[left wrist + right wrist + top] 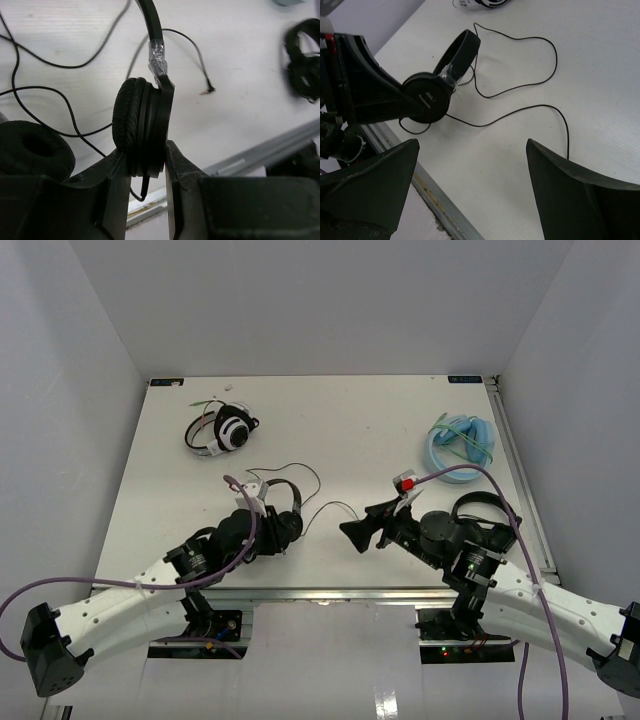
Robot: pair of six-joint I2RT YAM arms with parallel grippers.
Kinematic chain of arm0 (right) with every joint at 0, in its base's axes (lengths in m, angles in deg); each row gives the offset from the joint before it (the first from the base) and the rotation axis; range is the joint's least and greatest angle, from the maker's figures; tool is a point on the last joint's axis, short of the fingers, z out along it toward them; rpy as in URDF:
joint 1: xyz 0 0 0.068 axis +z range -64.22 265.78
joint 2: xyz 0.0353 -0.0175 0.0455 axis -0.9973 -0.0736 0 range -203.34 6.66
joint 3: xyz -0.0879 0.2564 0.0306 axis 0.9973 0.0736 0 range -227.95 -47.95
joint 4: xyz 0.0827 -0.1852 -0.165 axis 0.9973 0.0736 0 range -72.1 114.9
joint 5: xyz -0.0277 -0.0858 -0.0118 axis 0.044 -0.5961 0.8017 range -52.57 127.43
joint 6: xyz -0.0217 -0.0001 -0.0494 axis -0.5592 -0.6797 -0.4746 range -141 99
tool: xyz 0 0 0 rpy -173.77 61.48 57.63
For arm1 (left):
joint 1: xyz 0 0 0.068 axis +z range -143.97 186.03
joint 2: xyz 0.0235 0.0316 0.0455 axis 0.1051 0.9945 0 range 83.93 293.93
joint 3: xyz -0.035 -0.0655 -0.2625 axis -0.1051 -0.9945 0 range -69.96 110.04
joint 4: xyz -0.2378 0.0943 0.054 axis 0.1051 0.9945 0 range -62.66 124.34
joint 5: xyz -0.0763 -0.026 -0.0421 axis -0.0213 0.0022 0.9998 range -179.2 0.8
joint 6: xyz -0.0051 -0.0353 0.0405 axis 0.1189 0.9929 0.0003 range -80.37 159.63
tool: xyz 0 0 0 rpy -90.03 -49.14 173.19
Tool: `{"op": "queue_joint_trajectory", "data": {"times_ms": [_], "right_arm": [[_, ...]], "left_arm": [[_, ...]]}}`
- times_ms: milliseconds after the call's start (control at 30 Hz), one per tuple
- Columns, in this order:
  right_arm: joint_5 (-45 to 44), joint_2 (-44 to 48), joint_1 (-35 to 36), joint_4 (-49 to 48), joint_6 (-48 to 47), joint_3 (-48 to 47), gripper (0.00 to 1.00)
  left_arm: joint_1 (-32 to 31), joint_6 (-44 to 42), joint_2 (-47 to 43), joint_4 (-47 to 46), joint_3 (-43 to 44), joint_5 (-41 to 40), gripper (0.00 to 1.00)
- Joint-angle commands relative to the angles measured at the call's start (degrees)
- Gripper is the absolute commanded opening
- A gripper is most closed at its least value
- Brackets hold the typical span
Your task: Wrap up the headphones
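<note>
At the back left of your counter (350,420) lies a white-and-black pair (225,430) with a green cable, well apart from the work. Nearer you, your left hand (268,527) is clamped on the headphones (285,502), its two fingers (112,185) pressing either side of one upright earcup (142,125) - foam pad on one face, hard shell on the other. The thin headband (150,20) rises from that cup, with a strip of clear tape (157,55) around it; the second earcup (30,147) sits just beside the hand, its foam pad showing.

The long black cable (520,90) lies loose in loops on the counter to the right of the headphones, and its plug (210,91) rests on the bare surface. Your right hand (358,532) is spread wide with nothing between its fingers (375,185), pointing toward the headphones, with the cable's loops in front of it.

Further right, another black pair (482,505) lies partly hidden by your right arm; behind it, at the back right, sits a pale blue pair (462,445) with a green cable.
</note>
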Motion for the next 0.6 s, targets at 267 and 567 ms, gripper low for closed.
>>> {"op": "queue_joint_trajectory", "data": {"times_ms": [267,567], "right_arm": [[-3.4,-10.3,0.1,-6.4,8.4,-8.6,0.96],[-8.7,-18.2,0.0,-6.4,11.2,-8.7,0.98]], "left_arm": [[-11.7,-3.4,0.0,-16.0,-2.7,1.5,0.0],[-19.1,-3.1,6.6,-16.3,0.6,-8.0,0.0]]}}
